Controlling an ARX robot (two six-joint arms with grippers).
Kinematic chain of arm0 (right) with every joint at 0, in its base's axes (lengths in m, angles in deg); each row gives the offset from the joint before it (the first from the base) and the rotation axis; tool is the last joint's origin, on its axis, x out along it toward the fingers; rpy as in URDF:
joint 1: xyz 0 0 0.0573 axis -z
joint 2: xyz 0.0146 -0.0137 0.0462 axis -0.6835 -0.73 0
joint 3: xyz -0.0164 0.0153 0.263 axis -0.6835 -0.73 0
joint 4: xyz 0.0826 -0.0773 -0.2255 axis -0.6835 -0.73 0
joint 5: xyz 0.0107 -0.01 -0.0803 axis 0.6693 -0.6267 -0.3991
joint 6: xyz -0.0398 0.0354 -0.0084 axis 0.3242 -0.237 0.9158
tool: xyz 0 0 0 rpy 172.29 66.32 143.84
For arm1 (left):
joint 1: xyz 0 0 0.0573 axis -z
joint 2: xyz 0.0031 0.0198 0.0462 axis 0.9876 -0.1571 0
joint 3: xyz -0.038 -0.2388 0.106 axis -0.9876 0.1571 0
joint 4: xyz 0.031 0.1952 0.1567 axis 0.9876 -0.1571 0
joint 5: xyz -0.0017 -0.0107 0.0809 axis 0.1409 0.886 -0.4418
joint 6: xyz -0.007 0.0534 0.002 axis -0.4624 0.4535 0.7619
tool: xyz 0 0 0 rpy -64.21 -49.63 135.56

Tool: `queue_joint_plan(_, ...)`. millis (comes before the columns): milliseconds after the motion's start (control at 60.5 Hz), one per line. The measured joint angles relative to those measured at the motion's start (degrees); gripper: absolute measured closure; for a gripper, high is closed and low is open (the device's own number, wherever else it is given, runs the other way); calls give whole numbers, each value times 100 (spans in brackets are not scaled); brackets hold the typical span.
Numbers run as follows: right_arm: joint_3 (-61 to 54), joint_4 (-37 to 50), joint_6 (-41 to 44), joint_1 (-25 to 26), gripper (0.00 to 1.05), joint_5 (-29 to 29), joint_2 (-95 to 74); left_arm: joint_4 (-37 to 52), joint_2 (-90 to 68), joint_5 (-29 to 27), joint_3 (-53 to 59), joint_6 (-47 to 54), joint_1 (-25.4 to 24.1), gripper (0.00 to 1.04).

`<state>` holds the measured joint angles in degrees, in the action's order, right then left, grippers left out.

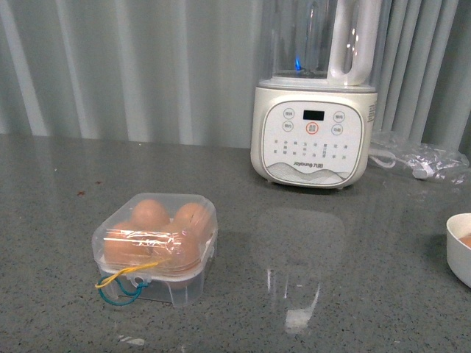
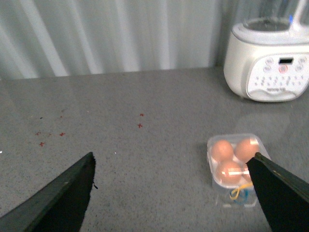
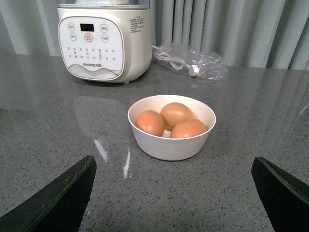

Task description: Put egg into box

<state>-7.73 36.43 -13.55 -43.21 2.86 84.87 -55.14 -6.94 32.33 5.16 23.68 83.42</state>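
The clear box (image 1: 179, 288) stands on the grey counter at the front left with its domed lid down. Orange-brown eggs (image 1: 150, 213) lie inside it, and yellow and blue elastic loops (image 1: 121, 284) hang at its front. In the left wrist view the box (image 2: 211, 145) with its eggs (image 2: 222, 150) lies ahead, by one fingertip of my open, empty left gripper (image 2: 173, 155). My open, empty right gripper (image 3: 173, 158) hovers short of a white bowl (image 3: 169, 147) holding three eggs (image 3: 150, 122). Neither gripper shows in the front view.
A cream blender (image 1: 313, 140) stands at the back of the counter; it also shows in the left wrist view (image 2: 270, 72) and the right wrist view (image 3: 96, 43). A crumpled plastic bag with a cable (image 1: 416, 158) lies to its right. The white bowl (image 1: 460, 254) sits at the right edge.
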Motion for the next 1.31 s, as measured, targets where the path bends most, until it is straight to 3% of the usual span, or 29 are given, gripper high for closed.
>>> queue_joint_plan(132, 0, 0, 0, 0, 7, -2, 0, 859, 463, -48, 903, -435, -210, 34)
queue_joint_plan(512, 0, 0, 0, 0, 7, 0, 0, 1508, 1506, -55, 2677, -638, -232, 102)
queue_joint_plan(1305, 0, 0, 0, 0, 7, 0, 0, 1521, 2691, -50, 3904, -654, -234, 101)
